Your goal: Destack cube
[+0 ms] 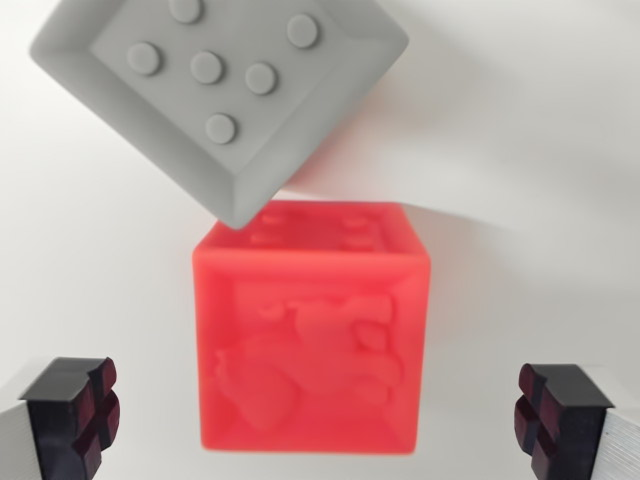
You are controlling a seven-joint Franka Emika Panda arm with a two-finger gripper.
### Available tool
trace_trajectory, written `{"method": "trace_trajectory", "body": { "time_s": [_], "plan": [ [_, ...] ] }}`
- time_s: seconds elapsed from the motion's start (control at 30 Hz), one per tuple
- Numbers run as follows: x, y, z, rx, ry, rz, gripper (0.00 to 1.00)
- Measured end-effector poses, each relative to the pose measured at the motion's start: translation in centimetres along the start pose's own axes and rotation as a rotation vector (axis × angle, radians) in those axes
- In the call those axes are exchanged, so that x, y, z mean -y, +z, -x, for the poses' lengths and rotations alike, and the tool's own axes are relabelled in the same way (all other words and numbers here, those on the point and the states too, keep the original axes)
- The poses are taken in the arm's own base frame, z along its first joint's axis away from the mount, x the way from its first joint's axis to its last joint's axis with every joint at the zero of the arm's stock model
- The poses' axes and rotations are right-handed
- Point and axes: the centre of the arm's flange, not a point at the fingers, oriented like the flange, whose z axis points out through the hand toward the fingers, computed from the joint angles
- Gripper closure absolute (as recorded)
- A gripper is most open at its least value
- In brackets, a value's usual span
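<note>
Tool (320, 420) spread wide, nothing between its pads; red cube (312, 330) sits centred between them on the white surface (540, 150).
Looks like soft moulded rubber, recessed sides with raised figures: pinch left and right faces mid-height. Grey cube (215, 90) lies tilted just behind it, corner overlapping red's top edge; contact unclear.

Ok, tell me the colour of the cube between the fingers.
Red cube, clearest in the wrist view.
</note>
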Motion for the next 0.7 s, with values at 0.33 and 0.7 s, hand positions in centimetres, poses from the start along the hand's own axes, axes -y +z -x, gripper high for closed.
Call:
{"method": "trace_trajectory", "body": {
  "time_s": [0.33, 0.7],
  "plan": [
    [0.0, -3.5, 0.0, -0.001, -0.001, 0.000, 0.00],
    [-0.1, -8.3, 0.1, -0.001, -0.002, -0.002, 0.00]
  ]
}}
